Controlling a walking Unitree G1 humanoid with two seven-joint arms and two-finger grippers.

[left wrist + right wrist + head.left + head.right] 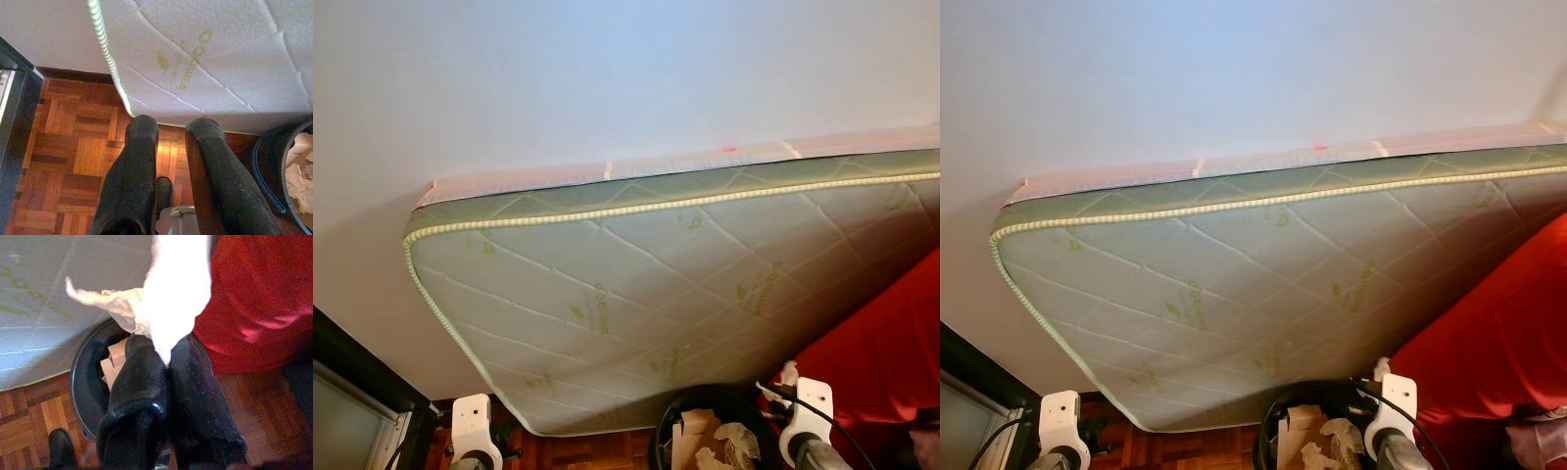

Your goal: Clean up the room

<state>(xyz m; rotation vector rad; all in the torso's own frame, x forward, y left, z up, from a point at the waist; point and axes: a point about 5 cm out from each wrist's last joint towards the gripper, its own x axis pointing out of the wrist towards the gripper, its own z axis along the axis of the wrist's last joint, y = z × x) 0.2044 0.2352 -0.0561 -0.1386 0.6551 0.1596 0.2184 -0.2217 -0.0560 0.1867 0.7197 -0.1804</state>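
Observation:
In the right wrist view my right gripper point(164, 351) is shut on a crumpled white paper point(171, 293) that sticks out past its fingertips. It hangs just above a black waste bin point(84, 377) holding cardboard and crumpled paper point(722, 441). The bin point(668, 419) stands on the floor between my two wrists, at the foot of the mattress. My left gripper point(172, 128) is open and holds nothing; it hangs over the parquet floor point(73, 147) near the mattress corner.
A quilted white and green mattress point(656, 284) leans against the pale wall straight ahead. A red cloth point(881, 343) drapes down at the right, close to the bin. A dark frame point(352, 387) runs along the lower left.

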